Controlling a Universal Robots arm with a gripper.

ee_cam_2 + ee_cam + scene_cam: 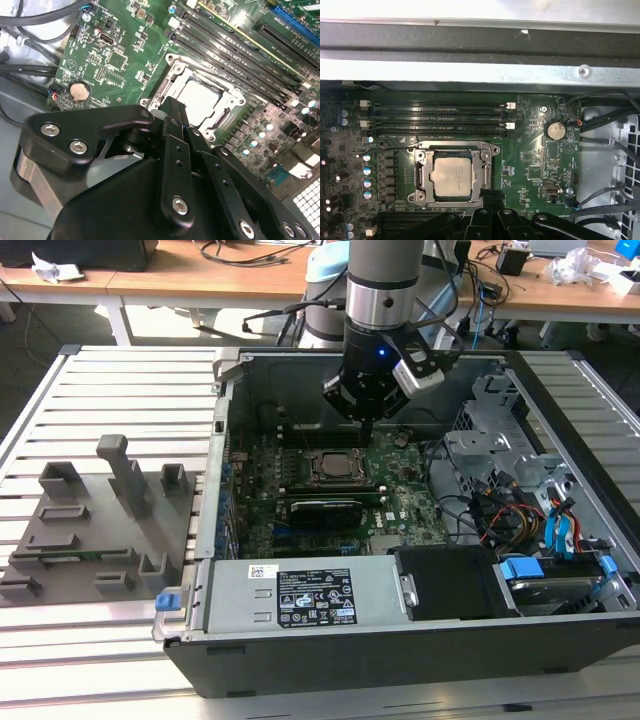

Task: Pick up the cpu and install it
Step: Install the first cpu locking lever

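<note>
The cpu (333, 466) lies flat inside the metal socket frame on the green motherboard (400, 490), silvery top plate up. It shows in both wrist views (452, 175) (200, 97). My gripper (367, 430) hangs above the board just beyond the socket's far corner, toward the exterior view's right. Its black fingers are drawn together to a point and hold nothing. In both wrist views the gripper's tip (170, 106) (489, 196) sits right beside the socket frame's edge, apart from the cpu.
The open computer case (215, 430) surrounds the board. A power supply (300, 595) runs along the near side; a drive cage (500, 440) and cables (500, 515) are at the exterior view's right. A grey tray with blocks (90, 530) lies outside at the left. Memory slots (440, 120) flank the socket.
</note>
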